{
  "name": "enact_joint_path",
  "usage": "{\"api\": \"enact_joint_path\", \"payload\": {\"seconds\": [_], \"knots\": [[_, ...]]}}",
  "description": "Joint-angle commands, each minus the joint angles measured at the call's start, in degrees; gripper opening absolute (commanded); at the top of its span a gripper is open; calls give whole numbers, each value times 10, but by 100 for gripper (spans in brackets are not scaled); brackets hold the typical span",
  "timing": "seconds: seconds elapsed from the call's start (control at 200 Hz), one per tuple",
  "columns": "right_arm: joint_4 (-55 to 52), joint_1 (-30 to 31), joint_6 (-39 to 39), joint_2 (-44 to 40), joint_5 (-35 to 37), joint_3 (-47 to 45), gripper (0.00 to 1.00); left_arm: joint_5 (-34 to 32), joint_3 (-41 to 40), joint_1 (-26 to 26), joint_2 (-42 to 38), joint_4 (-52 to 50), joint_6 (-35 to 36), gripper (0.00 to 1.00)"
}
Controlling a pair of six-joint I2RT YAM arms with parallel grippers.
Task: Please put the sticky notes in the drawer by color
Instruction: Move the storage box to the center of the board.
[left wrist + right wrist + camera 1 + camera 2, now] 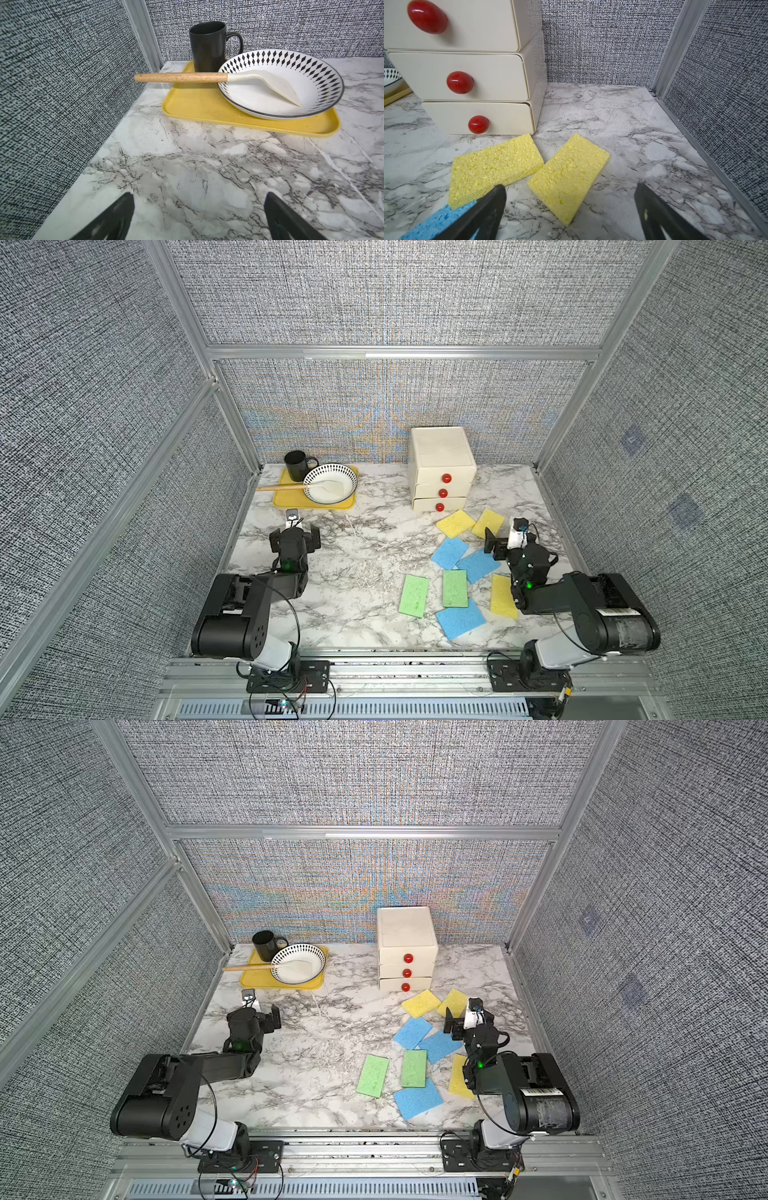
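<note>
Both arms are folded, elbows back, forearms reaching forward and low. The left pincer [294, 536] points ahead, jaws spread wide, gripping nothing. The right pincer [512, 540] also points ahead, tilted slightly down, jaws wide apart and empty.

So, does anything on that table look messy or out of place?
The sticky notes lie scattered at odd angles before the drawer, several overlapping. The wooden handle of the spatula juts past the yellow tray. Nothing looks spilled or broken.

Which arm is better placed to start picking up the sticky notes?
Right: the right gripper hovers open by the yellow sticky notes before the drawer; the left gripper faces the tray.
</note>
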Motion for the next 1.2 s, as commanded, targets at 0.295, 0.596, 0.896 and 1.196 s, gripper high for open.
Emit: {"api": "enact_joint_path", "payload": {"seconds": [0.295, 0.596, 0.896, 1.196], "knots": [[8, -3, 2, -1, -3, 0, 99, -2, 4, -1, -1, 0, -1, 100], [-15, 7, 19, -23, 82, 9, 99, -10, 1, -4, -6, 9, 0, 100], [-711, -24, 164, -35, 53, 490, 99, -18, 206, -64, -149, -382, -60, 100], [-857, -64, 194, 205, -317, 855, 99, 306, 520, -100, 7, -606, -114, 100]]}}
